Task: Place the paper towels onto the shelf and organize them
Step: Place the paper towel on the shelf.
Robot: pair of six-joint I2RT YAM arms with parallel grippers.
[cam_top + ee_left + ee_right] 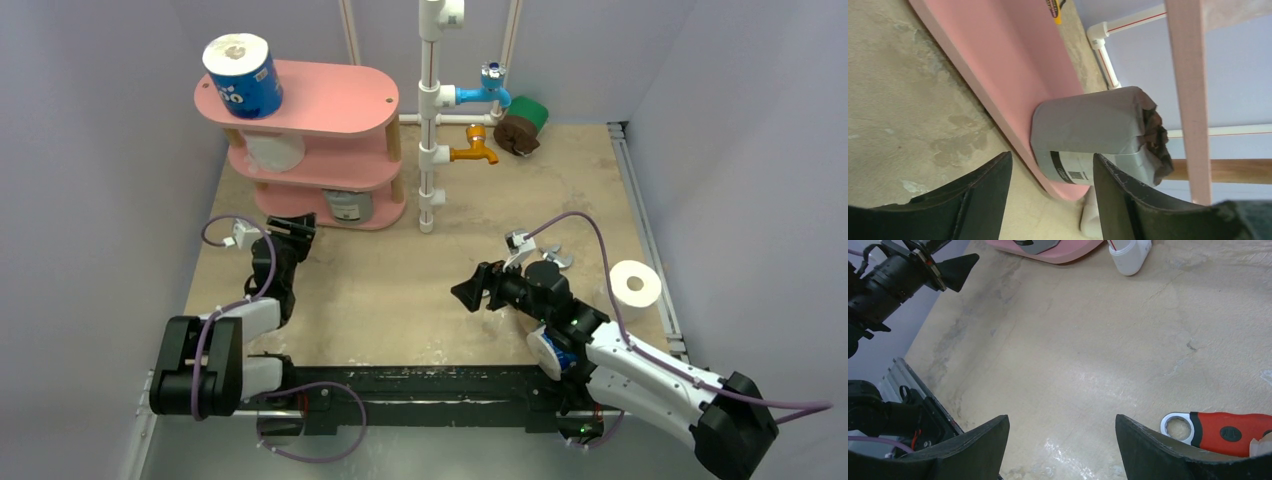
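Left wrist: grey roll [1088, 135] on pink shelf [998, 60].

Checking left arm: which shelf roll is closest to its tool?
The grey-wrapped roll on the shelf's bottom board, just ahead of the left tool. The blue roll is on the top board, the white one on the middle.

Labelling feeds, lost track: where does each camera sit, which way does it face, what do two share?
Top external: above and behind the robot, looking down on table and pink three-tier shelf; both arms show.
Left wrist: on left arm, facing grey-wrapped paper roll on shelf's bottom board; left tool shows.
Right wrist: on right arm, facing table and red-handled wrench; right tool shows.
Shared: first two see that roll.
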